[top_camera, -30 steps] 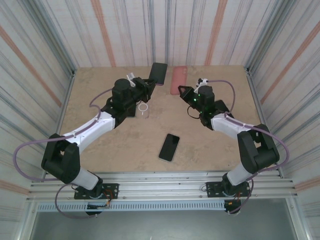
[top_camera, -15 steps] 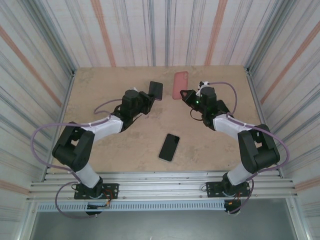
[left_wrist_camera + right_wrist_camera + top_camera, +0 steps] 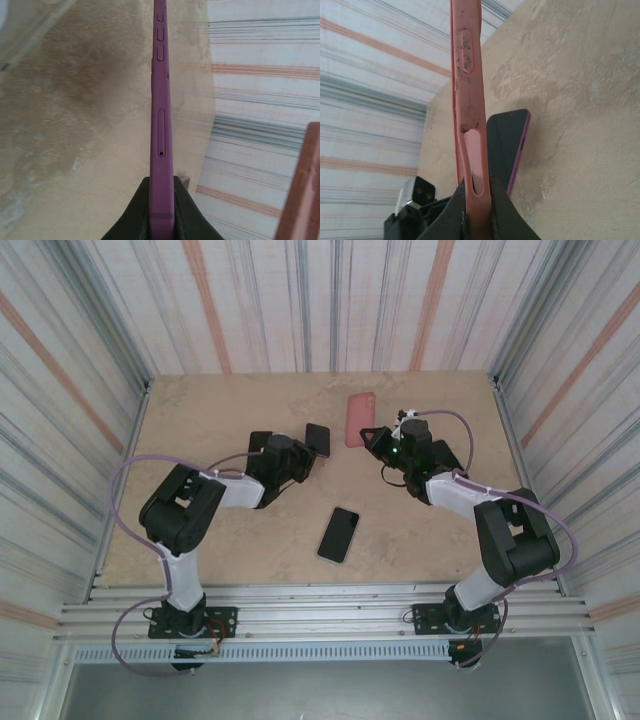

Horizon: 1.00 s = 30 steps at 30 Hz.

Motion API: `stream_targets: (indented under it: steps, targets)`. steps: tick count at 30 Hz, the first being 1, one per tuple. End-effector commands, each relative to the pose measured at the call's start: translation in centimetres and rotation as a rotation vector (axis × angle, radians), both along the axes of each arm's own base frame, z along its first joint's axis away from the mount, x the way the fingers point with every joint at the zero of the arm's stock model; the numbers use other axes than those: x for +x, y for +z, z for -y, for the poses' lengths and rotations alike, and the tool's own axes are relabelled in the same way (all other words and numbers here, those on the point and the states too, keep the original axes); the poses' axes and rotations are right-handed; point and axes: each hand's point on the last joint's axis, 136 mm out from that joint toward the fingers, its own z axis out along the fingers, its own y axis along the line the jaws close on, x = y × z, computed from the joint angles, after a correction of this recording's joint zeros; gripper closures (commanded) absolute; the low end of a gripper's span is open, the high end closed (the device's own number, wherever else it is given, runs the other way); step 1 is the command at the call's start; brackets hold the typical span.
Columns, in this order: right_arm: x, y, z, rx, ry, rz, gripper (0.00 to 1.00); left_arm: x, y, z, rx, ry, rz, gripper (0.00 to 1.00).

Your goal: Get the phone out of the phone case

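Purple phone (image 3: 317,439) sank toward tabletop (image 3: 200,420); striped walls (image 3: 300,300).

Purple phone (image 3: 161,125), pink case (image 3: 469,95), apart

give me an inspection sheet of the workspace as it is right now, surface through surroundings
surface: tan mottled table, no spills or marks seen
job's things: purple phone is out of the pink case; the two are held apart, side by side
clutter: black phone lying flat near the middle of the table, untouched
jaws: left jaws shut on the purple phone's end; right jaws shut on the pink case's end
cables: purple cable looping beside the left arm, another over the right arm
surroundings: striped walls on three sides, metal rail at the near edge
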Motion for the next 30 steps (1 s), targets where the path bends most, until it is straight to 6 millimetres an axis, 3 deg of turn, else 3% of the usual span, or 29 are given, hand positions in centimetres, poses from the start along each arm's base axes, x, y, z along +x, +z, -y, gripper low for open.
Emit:
stream_targets:
  steps: [1,7,19,26,30]
  targets:
    - [-0.2,-1.3,0.1,0.008,-0.002,-0.046,0.93,1.2,1.9,0.7,-0.051,0.008,0.083,0.88]
    - [-0.2,-2.0,-0.1,0.008,0.005,-0.065,0.93,1.2,0.2,1.6,-0.076,-0.004,0.046,0.86]
    - [-0.1,-3.5,-0.6,-0.001,0.022,-0.101,0.93,0.5,-2.0,2.5,-0.076,-0.054,-0.063,0.73]
    - [-0.5,-4.4,-0.8,-0.017,0.033,-0.127,0.93,-0.5,-2.3,2.3,-0.042,-0.076,-0.139,0.53]
    - [-0.9,-4.9,-0.8,-0.027,0.040,-0.143,0.93,-1.4,-2.6,1.8,-0.009,-0.088,-0.200,0.46]
